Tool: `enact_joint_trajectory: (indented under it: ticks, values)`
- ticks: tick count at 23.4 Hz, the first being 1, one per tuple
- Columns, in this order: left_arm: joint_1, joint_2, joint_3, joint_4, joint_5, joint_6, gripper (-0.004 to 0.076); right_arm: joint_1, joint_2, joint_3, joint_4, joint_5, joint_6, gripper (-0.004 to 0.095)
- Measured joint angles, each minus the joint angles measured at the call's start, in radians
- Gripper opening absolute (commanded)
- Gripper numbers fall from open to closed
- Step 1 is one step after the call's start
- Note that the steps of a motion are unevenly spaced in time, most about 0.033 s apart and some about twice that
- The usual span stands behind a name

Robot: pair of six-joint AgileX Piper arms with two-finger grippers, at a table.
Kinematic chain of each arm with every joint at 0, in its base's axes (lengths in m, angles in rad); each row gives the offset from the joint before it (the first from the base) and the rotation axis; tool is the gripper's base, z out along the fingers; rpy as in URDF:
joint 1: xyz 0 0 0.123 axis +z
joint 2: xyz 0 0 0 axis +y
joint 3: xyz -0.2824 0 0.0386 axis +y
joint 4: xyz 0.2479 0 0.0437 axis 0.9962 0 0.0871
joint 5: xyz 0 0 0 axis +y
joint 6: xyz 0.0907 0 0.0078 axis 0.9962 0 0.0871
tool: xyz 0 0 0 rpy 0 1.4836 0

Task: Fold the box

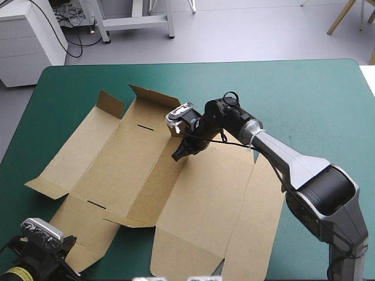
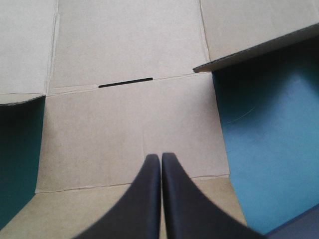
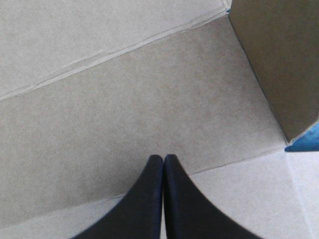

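Note:
The brown box (image 1: 193,199) lies as a cut sheet, mostly flat, on the teal-green cover (image 1: 304,93). Three small flaps (image 1: 146,95) at its far end stand raised. My right gripper (image 1: 177,156) is shut, its tip down on a middle panel near the far end. In the right wrist view the shut gripper (image 3: 163,157) rests on board beside a raised flap (image 3: 279,64). My left gripper (image 1: 69,253) sits at the sheet's near left corner. Its wrist view shows it shut (image 2: 160,157) over a flat panel, with a slot (image 2: 124,82) ahead.
The sheet's left flap (image 1: 44,184) reaches close to the table's left edge. Teal-green cover (image 2: 264,149) shows beside the panel under my left gripper. The widest stretch of cover lies toward the far right corner (image 1: 328,76).

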Motion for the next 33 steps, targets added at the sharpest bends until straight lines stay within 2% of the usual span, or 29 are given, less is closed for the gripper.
enact_joint_trajectory:
  ticks: [5,8,16,24,33]
  values:
    - [0.0,0.0,0.0,0.0,0.0,0.0,-0.001,0.0,0.0,-0.005,-0.009,0.031,0.0,-0.0019]
    - [0.0,0.0,0.0,0.0,0.0,0.0,-0.001,-0.003,0.0,-0.038,-0.047,0.097,0.033,-0.0019]
    - [0.0,0.0,0.0,0.0,-0.001,0.0,-0.001,-0.103,-0.087,-0.09,-0.072,0.231,0.049,-0.0019]
    - [0.0,0.0,0.0,0.0,-0.003,0.0,-0.001,-0.146,-0.221,-0.09,-0.105,0.254,0.049,-0.0019]
    - [0.0,0.0,0.0,0.0,-0.003,0.0,-0.001,-0.147,-0.23,-0.09,-0.105,0.258,0.048,-0.0015]
